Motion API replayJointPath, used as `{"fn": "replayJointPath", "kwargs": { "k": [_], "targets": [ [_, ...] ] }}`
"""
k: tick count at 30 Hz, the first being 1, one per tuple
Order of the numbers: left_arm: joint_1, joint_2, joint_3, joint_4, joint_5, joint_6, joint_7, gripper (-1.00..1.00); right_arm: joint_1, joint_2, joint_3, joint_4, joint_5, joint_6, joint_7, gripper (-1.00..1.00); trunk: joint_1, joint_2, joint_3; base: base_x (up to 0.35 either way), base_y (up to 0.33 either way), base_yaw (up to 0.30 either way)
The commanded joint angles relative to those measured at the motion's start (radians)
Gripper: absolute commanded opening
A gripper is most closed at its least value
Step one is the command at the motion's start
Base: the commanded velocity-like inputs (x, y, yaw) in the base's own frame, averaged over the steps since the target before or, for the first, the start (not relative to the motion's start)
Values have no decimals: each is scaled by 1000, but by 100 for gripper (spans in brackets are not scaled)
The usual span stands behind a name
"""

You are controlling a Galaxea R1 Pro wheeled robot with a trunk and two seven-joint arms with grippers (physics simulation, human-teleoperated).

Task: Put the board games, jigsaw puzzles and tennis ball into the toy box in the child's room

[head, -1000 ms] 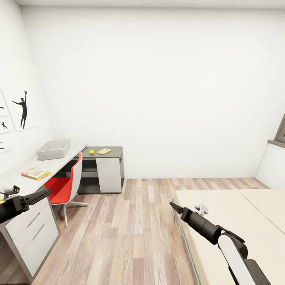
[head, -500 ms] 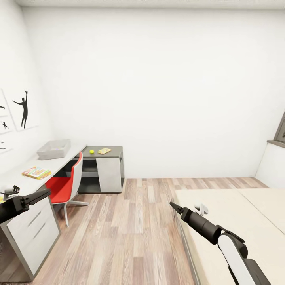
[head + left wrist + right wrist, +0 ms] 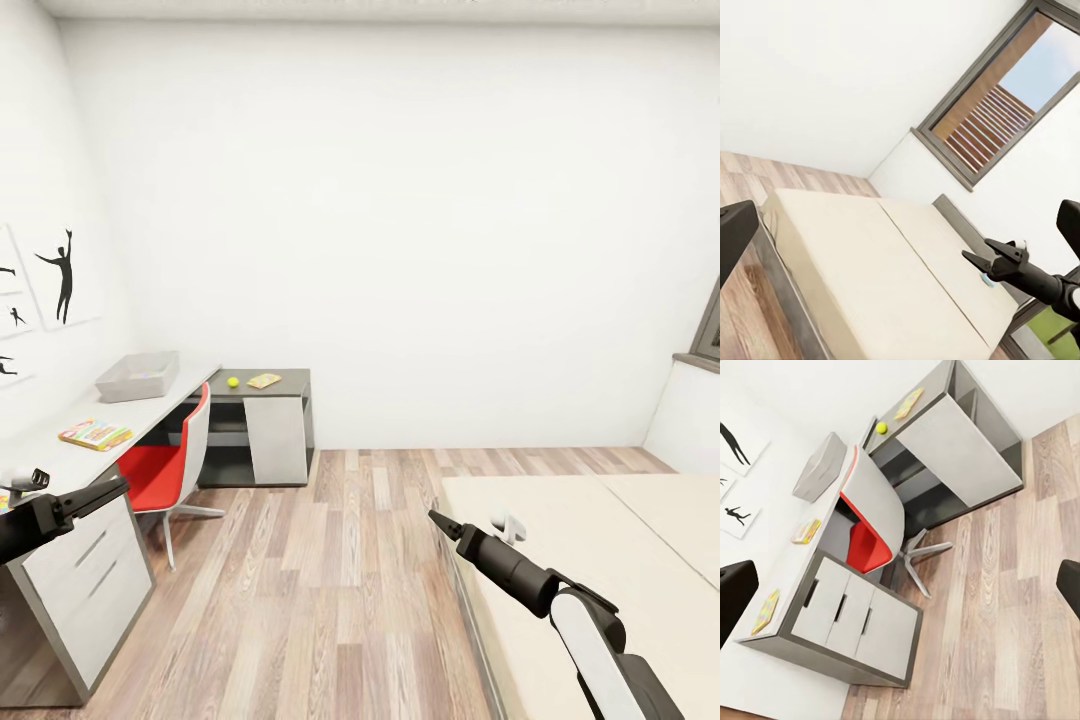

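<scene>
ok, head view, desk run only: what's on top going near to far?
Board game on the table → toy box → tennis ball → flat yellowish piece on the dark side unit.

The head view looks from mid-room toward the far wall, table [image 3: 60, 455] left, bed [image 3: 600, 560] right. The left wrist view faces the bed [image 3: 870, 270] and window [image 3: 997, 97]; the right wrist view looks down on the table [image 3: 817, 555].
</scene>
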Motion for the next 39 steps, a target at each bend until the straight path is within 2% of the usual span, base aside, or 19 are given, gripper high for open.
{"fn": "replayJointPath", "kwargs": {
  "k": [1, 16, 39],
  "targets": [
    [0, 0, 0, 0, -2, 11, -5, 100, 0, -1, 0, 0, -1, 3, 1, 100, 0, -1, 0, -1, 0, 0],
    [0, 0, 0, 0, -3, 11, -5, 100, -2, -1, 1, 0, -1, 3, 1, 100, 0, -1, 0, 0, -38, 0],
    [0, 0, 0, 0, -3, 11, -5, 100, -2, -1, 1, 0, -1, 3, 1, 100, 0, -1, 0, 0, -284, 0]
  ]
}}
